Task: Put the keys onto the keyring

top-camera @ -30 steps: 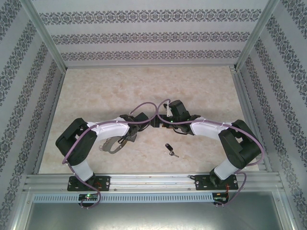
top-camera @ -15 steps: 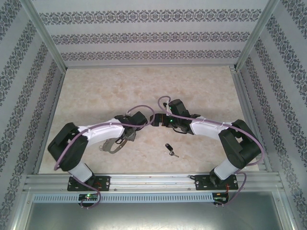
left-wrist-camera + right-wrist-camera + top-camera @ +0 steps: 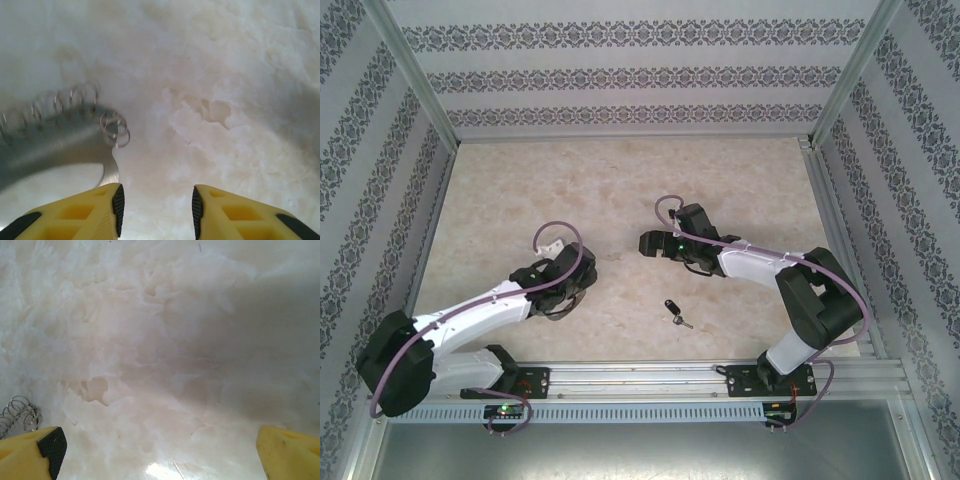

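The left gripper point(image 3: 156, 212) just backed off and spread its jaws, leaving the keyring point(image 3: 50, 145) flat on the table point(image 3: 620, 180) beside it, right gripper point(image 3: 160, 450) wide open and empty, key point(image 3: 675, 311) loose near the front edge, so nothing's threaded yet.

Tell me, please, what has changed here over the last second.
The left arm swung back toward the near left corner, drawing the left gripper away from the right gripper; its jaws stand open beside the keyring. The right gripper, open, barely moved, and the key stayed put.
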Action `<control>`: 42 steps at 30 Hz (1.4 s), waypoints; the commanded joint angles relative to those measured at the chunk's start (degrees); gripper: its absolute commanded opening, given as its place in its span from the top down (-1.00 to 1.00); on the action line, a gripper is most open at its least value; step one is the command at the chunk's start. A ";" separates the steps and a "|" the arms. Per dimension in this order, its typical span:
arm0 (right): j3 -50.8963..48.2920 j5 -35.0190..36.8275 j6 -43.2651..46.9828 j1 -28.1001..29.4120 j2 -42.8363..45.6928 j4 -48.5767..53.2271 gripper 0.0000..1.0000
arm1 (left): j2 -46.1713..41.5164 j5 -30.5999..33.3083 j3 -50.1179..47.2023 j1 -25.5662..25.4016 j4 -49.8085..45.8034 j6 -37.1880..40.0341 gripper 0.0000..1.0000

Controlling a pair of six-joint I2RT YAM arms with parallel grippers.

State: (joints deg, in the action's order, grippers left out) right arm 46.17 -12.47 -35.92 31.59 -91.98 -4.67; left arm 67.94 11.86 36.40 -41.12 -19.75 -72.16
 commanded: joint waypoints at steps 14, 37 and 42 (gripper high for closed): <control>-0.57 -3.10 -2.92 -1.04 -0.38 -5.16 -0.95 | 2.55 3.35 -4.00 0.34 5.52 -39.52 0.31; -0.89 -3.21 -3.74 -0.92 -1.09 -6.04 -0.95 | 7.41 1.26 -8.27 4.63 15.99 -39.32 0.34; -0.77 -3.15 -3.89 -0.96 -1.14 -6.03 -0.95 | 9.21 0.51 -8.03 4.89 17.95 -39.37 0.34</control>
State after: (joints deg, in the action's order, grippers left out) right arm 45.95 -15.35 -39.13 31.22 -92.40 -9.72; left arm 76.51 13.02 28.82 -36.99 -4.36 -111.92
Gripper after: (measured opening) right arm 0.975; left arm 0.329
